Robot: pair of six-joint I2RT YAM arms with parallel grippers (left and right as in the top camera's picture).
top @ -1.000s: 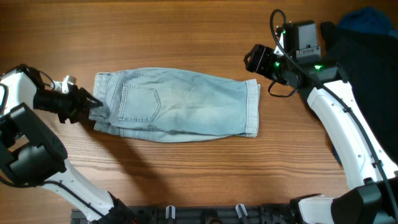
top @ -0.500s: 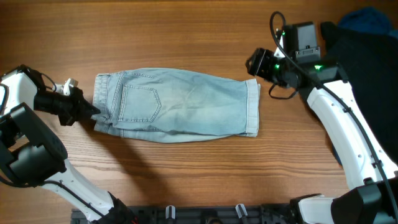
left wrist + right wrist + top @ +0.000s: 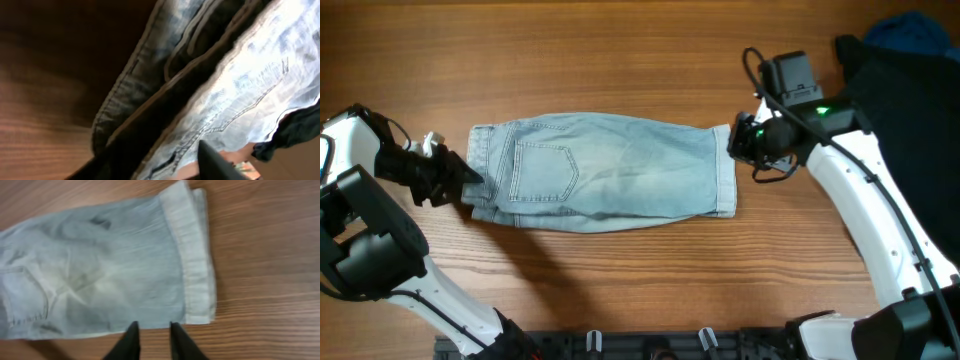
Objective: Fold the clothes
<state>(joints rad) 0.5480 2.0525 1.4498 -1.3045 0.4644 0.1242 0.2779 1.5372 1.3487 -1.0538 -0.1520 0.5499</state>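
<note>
**Two grippers on one pair of shorts, and the fold isn't started**

Far left, the left gripper (image 3: pixel 463 186) is right at the waistband (image 3: pixel 480 172) of the pale blue denim shorts (image 3: pixel 610 178). Its wrist view is bunched denim and bare brown table, with two dark fingers (image 3: pixel 216 159) poking in, apart. To me it looks half open at the waistband edge, though I can't see how much cloth is between its fingers.

The shorts lie flat across the middle of the brown wooden table (image 3: pixel 620 60), back pocket (image 3: pixel 545 168) up and waistband to the left.

Over at the right end, the right gripper (image 3: pixel 738 143) hangs by the far corner of the turned-up pale cuff (image 3: pixel 192 265). Its jaws are only a little apart, with bare wood between them and nothing held.

The heap of black and dark blue cloth (image 3: pixel 905 70) sits well apart in the top right corner.

My worries from here:
- A shallow left pinch could slip off that thick waistband once anything pulls.
- The narrow right opening could ride over the doubled cuff, or catch only the top layer, so the fold goes crooked.
- If the left arm tugs while the right holds nothing, the whole garment slides leftward.
</note>
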